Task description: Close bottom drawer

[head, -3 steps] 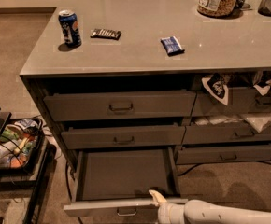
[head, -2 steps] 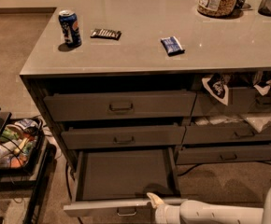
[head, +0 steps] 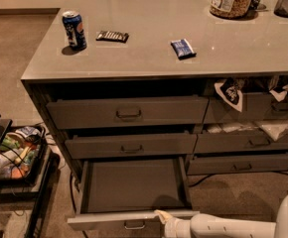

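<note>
Low in the middle of the frame, the wide, shallow dark grey-brown bottom drawer [head: 131, 185] stands pulled far out, its flat dark inside bare. Just right of its small rectangular metal pull [head: 134, 225], my white gripper [head: 163, 216] sits at the front's top edge; whether it is wide or narrow I cannot tell. Above, two taller-fronted drawers [head: 126, 113] sit slightly out. On the grey surface [head: 149, 63] stand a blue can [head: 74, 30], a dark wrapper [head: 112, 35] and a blue packet [head: 183, 48].

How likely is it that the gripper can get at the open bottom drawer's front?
Probably yes: the gripper sits at the front edge of the bottom drawer, just beside its pull, with nothing between them. Whether they touch is unclear.
</note>
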Available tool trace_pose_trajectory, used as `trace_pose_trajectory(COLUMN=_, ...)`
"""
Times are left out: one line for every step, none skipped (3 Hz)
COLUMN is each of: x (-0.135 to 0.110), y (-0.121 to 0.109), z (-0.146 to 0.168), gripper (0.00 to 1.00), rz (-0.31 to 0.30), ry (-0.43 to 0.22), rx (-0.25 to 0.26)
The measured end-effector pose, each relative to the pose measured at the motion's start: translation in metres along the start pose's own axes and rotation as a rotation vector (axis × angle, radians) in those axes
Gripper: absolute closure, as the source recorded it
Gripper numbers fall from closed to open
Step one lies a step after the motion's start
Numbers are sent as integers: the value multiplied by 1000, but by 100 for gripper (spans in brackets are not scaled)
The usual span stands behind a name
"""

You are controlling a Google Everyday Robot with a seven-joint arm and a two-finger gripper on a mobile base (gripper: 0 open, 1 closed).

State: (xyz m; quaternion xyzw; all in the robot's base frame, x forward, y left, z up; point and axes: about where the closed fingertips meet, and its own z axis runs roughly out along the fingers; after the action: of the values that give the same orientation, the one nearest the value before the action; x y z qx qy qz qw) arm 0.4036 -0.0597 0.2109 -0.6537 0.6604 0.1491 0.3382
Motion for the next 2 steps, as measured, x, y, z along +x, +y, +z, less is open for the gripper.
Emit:
trace_pose_trajectory(x=0, y=0, z=0, gripper=42, rz=0, ry=0, rx=0)
trace_pose_trajectory(x=0, y=0, z=0, gripper=65, rz=0, ry=0, rx=0)
